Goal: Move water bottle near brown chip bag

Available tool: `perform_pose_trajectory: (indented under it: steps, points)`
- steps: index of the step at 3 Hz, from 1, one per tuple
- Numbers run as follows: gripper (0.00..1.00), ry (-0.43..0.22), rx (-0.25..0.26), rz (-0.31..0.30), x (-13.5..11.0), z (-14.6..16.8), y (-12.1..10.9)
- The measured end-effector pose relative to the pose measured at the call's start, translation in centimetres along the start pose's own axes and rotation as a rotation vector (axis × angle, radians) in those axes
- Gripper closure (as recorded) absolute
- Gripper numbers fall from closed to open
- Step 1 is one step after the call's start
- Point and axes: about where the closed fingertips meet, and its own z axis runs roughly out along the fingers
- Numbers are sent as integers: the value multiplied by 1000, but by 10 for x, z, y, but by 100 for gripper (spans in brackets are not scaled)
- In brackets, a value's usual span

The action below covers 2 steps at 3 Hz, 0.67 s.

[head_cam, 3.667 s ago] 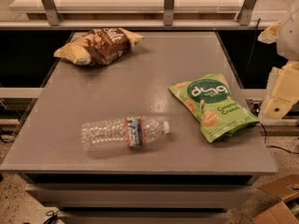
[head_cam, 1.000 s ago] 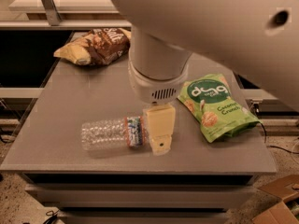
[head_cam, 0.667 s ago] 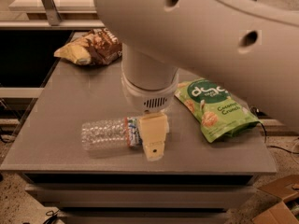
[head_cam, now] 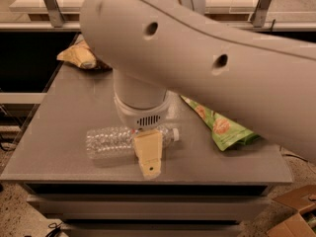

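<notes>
A smooth grey table (head_cam: 59, 117) holds a clear, ribbed plastic water bottle (head_cam: 109, 142) lying on its side near the front edge, white cap pointing right. A bulky, smooth white arm (head_cam: 232, 78) sweeps in from the right and turns down through a round, vented wrist. Below it the cream gripper (head_cam: 149, 158) hangs over the bottle's cap half, its tip in front of the bottle. I cannot tell whether it is open or closed. The crinkled brown chip bag (head_cam: 80, 57) sits at the far left corner, well apart, partly hidden. A glossy green bag (head_cam: 224, 130) lies to the right.
</notes>
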Motion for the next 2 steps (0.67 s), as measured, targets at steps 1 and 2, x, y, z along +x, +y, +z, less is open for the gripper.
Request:
perform_pose_trajectory:
  steps: [1, 2]
  points:
    - [16, -5, -18, -14, -7, 11, 1]
    - [40, -7, -35, -25, -11, 21, 0]
